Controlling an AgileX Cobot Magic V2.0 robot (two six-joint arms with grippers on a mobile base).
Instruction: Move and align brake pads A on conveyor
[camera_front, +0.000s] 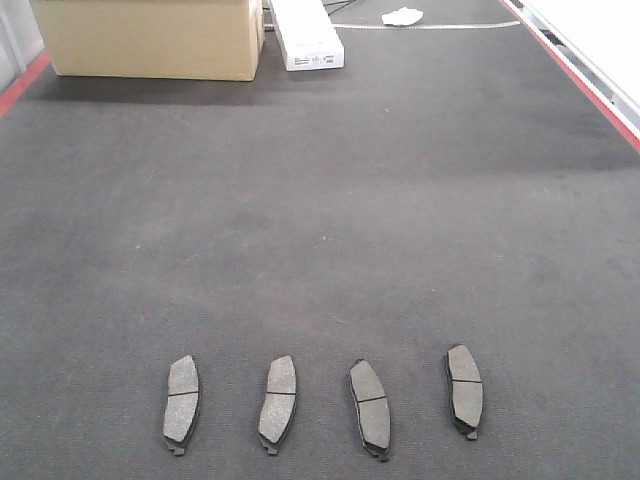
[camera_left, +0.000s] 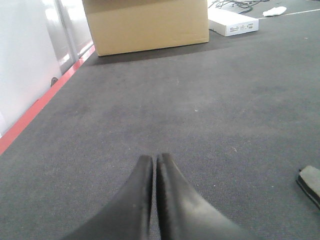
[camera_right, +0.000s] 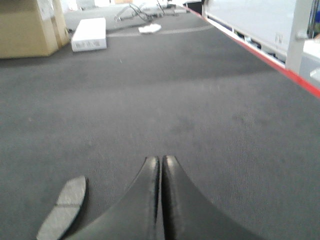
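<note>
Several grey-brown brake pads A lie in a row near the front of the dark conveyor (camera_front: 330, 200): one at the left (camera_front: 181, 403), one left of centre (camera_front: 278, 402), one right of centre (camera_front: 369, 407), one at the right (camera_front: 465, 389). Each runs roughly front to back. In the front view neither gripper appears. My left gripper (camera_left: 154, 158) is shut with nothing between its fingers, above bare belt; a pad's end (camera_left: 311, 182) shows at its right. The right gripper (camera_right: 162, 159) is shut too and holds nothing, with a pad (camera_right: 64, 207) lying to its lower left.
A large cardboard box (camera_front: 150, 38) stands at the back left of the belt, a white box (camera_front: 305, 38) beside it, and a white rag (camera_front: 402, 15) further right. Red edge strips (camera_front: 575, 75) run along both sides; a white panel borders the right side.
</note>
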